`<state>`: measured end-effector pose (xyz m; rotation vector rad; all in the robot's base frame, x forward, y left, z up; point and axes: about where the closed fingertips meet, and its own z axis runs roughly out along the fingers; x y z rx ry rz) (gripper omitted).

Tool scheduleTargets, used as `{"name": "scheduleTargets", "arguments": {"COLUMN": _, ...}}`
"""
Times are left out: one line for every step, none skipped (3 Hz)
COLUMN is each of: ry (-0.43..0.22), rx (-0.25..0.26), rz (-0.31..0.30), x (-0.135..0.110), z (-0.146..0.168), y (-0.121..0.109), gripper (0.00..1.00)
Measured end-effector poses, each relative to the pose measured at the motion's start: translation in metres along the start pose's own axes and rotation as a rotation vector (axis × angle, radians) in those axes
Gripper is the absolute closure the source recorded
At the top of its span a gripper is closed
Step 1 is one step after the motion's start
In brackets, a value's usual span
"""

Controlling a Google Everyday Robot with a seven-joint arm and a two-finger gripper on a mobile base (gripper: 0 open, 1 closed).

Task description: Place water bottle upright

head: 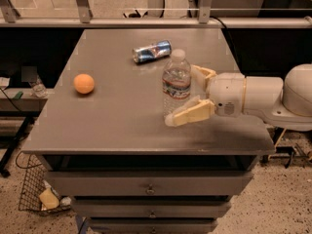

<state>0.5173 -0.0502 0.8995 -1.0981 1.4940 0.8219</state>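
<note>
The water bottle (176, 82), clear ribbed plastic with a white cap and a red-white-blue label band, stands upright on the grey table (122, 116), right of centre. My gripper (183, 95) reaches in from the right at the bottle's level. Its jaws are open and spread on either side of the bottle. The near finger (191, 113) angles in front of the bottle's base, and the far finger (202, 73) sits just behind its right side. The bottle stands on its own.
A blue-and-silver drink can (152, 51) lies on its side behind the bottle. An orange ball (84, 83) rests on the table's left. A railing (146, 21) runs behind the table. Drawers (148, 188) lie below the front edge, and a wire basket (41, 191) sits on the floor at left.
</note>
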Motion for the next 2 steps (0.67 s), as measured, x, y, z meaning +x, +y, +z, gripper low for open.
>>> {"name": "scheduleTargets", "arguments": {"ry": 0.057, "rx": -0.005, "rz": -0.027, "x": -0.021, "z": -0.014, "y": -0.013, "gripper": 0.0}}
{"name": "scheduleTargets", "arguments": {"ry": 0.184, "rx": 0.001, "rz": -0.083, "x": -0.053, "z": -0.035, "y": -0.025, "gripper": 0.0}}
